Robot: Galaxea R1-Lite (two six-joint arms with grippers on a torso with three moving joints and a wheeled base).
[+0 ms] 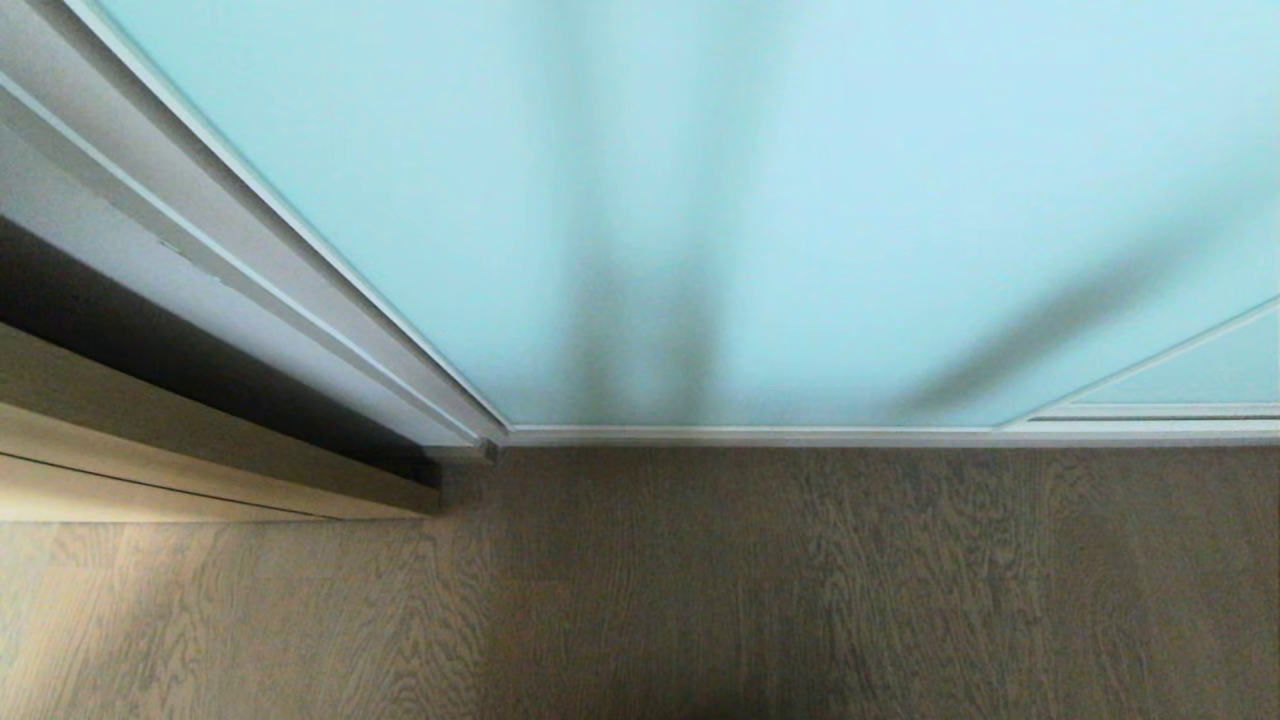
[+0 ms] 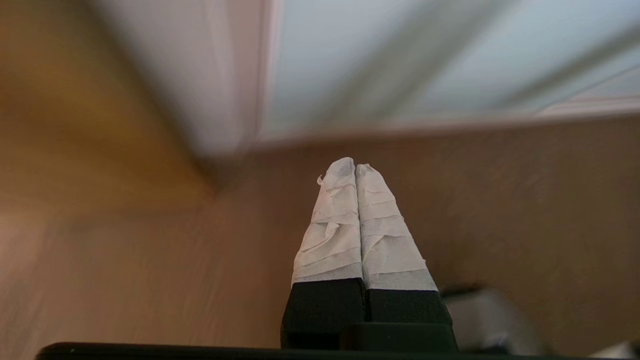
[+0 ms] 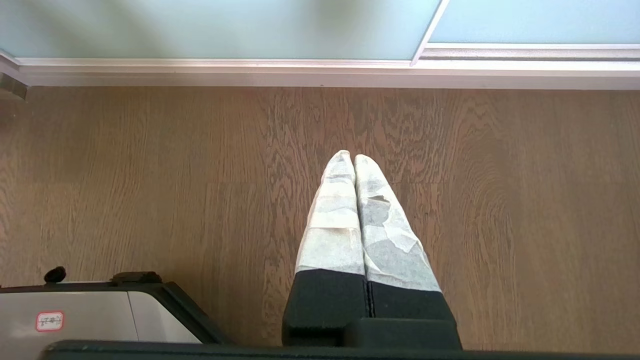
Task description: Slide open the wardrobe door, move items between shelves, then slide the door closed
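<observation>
The sliding wardrobe door (image 1: 700, 200) fills the upper head view, a frosted pale blue-green pane in a thin silver-white frame, drawn across the opening. It also shows as the sliding wardrobe door (image 2: 400, 65) and the sliding wardrobe door (image 3: 210, 27) in the wrist views. My left gripper (image 2: 355, 167) is shut and empty, hovering over the floor short of the door's left corner. My right gripper (image 3: 354, 157) is shut and empty too, over the floor in front of the door. Neither arm shows in the head view. The items and shelves are hidden.
Grey-brown wood-grain floor (image 1: 760, 590) lies before the door's bottom rail (image 1: 800, 434). A white wardrobe side panel (image 1: 200, 260) and a light wooden board (image 1: 180, 440) stand at the left. A second door pane (image 1: 1190, 375) overlaps at the right. Part of my base (image 3: 95, 315) shows.
</observation>
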